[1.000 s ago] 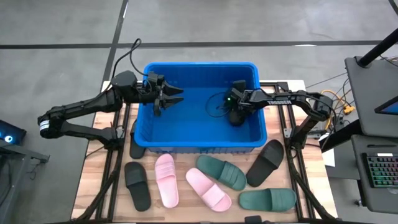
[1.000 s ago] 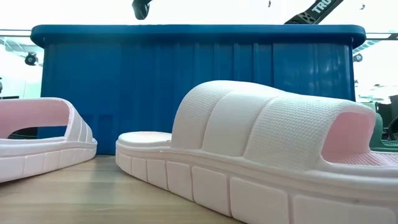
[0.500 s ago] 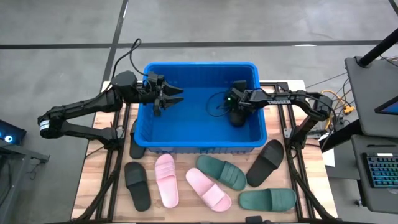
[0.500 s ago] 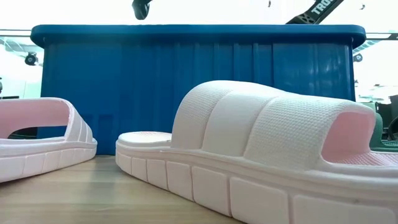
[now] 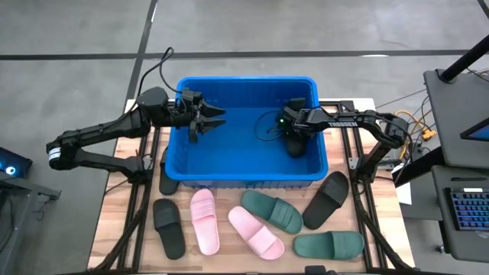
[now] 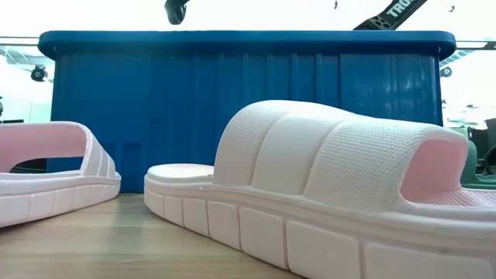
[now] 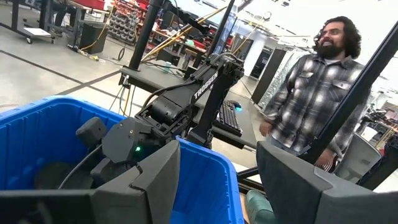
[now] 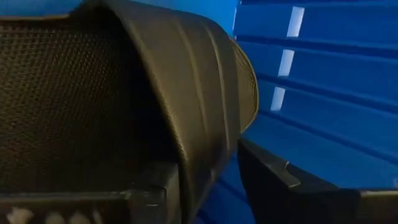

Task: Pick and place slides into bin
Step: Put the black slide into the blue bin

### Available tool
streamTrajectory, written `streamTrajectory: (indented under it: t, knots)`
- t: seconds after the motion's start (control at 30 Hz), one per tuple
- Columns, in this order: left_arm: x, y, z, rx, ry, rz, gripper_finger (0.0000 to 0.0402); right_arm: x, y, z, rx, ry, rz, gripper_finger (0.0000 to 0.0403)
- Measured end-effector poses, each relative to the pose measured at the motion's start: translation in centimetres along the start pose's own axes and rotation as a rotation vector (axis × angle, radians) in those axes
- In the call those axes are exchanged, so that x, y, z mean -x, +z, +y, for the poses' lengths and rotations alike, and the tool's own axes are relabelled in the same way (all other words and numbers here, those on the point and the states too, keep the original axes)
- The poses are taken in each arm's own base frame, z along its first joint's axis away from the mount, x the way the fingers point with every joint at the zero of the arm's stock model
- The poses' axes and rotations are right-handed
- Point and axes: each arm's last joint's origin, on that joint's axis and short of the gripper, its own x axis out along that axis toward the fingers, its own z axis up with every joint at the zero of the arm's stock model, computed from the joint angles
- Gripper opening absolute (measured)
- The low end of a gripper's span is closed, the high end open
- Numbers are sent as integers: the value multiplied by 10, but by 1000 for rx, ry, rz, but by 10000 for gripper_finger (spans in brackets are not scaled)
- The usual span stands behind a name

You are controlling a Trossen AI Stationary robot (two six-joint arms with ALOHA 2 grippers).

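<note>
The blue bin (image 5: 246, 172) stands at the table's far middle. My right gripper (image 5: 290, 136) reaches into its right half, open, right at a black slide (image 5: 295, 147) that sits low in the bin. In the right wrist view that slide's strap (image 8: 186, 93) fills the picture beside the fingers. My left gripper (image 5: 208, 121) hovers open over the bin's left half with nothing between its fingers. Several more slides lie on their soles along the near side: black (image 5: 168, 227), pink (image 5: 204, 221), pink (image 5: 257, 232), green (image 5: 273, 211), black (image 5: 326, 199), green (image 5: 328, 244). My right gripper has the black slide's wide strap (image 8: 205, 124) lying over one finger (image 8: 81, 202); I cannot tell whether that finger touches it. The other finger (image 8: 286, 180) stands apart from the strap, with the bin's blue wall showing in the gap.
Another black slide (image 5: 166, 181) lies by the bin's near left corner. A pink slide (image 6: 310, 186) fills the low view in front of the bin wall (image 6: 155, 101). A person (image 7: 317, 93) stands beyond the table's right side, near a desk with a keyboard (image 5: 467, 210).
The black slide at my right gripper has sunk a little lower in the bin, toward its right wall. Both arms have kept their places.
</note>
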Motion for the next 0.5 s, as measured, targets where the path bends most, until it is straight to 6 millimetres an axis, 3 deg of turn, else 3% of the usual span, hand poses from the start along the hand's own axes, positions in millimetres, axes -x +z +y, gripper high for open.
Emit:
streamTrajectory:
  t: [0.5]
  knots:
    - [0,0,0,26,0,1,196,9,3,-17,-131,89,-27,180]
